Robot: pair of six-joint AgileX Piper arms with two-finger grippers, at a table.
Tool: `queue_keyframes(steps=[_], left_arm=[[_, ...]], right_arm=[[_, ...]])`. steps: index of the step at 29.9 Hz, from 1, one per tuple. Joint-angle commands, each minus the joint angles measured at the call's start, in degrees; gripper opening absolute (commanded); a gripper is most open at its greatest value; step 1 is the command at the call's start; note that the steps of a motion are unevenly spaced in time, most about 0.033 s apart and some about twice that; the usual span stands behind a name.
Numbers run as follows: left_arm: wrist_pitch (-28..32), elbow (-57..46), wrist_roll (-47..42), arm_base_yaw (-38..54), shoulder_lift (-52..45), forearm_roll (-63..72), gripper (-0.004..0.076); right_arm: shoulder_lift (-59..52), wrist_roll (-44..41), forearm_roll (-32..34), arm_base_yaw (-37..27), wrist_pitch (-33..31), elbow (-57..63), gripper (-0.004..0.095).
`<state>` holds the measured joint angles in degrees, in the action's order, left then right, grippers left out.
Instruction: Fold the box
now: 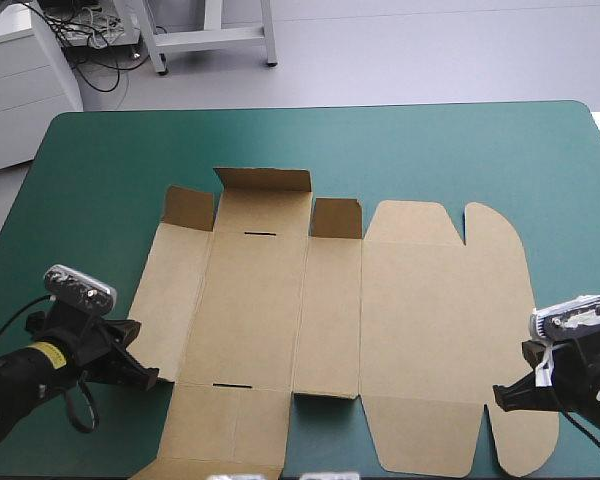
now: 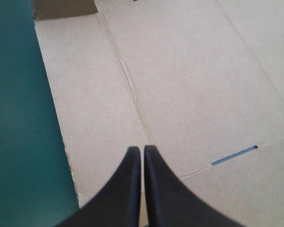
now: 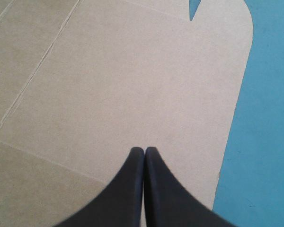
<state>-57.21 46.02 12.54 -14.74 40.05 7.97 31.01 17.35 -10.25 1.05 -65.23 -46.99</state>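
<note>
The brown box (image 1: 380, 300) is lying opened out almost flat across the middle of the teal-green worktop (image 1: 110, 160), with three short flaps (image 1: 263, 181) standing raised along its far edge. The left end effector (image 1: 148, 379) is hovering at the box's near left edge, its black fingers pressed together. The right end effector (image 1: 500, 396) is hanging over the box's rounded right-hand panel, towards the near side, its fingers likewise meeting in a point.
</note>
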Motion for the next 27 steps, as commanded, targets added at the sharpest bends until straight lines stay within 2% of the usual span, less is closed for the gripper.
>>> queue_keyframes(steps=[1,5,8,12,17,23,27], left_arm=[[3.7,2.1,-1.0,-0.4,6.0,1.1,0.0161],[4.7,2.8,-0.5,-0.4,11.9,2.6,0.0439],[4.9,4.5,-0.5,-0.4,15.4,2.8,0.0555],[3.5,7.7,-0.5,-0.1,19.4,2.8,0.0560],[-2.3,13.9,1.6,4.4,24.9,3.5,0.0561],[-8.0,17.1,11.4,15.3,28.7,13.8,0.0561],[-16.2,17.1,19.1,25.1,32.5,22.2,0.0561]], right_arm=[[0.3,-0.1,-0.1,-0.4,3.0,-1.2,-0.0018],[0.3,0.1,-0.1,-0.4,3.0,-0.8,-0.0018],[0.3,0.1,-0.1,-0.4,2.8,-0.7,-0.0018],[0.3,0.1,-0.1,-0.4,2.8,-0.7,-0.0018],[0.3,0.1,-0.1,-0.4,2.5,-0.7,-0.0018],[0.3,0.8,-0.1,-0.4,2.5,-0.7,-0.0018],[0.3,1.4,-0.1,-0.4,2.7,-0.7,-0.0018]])
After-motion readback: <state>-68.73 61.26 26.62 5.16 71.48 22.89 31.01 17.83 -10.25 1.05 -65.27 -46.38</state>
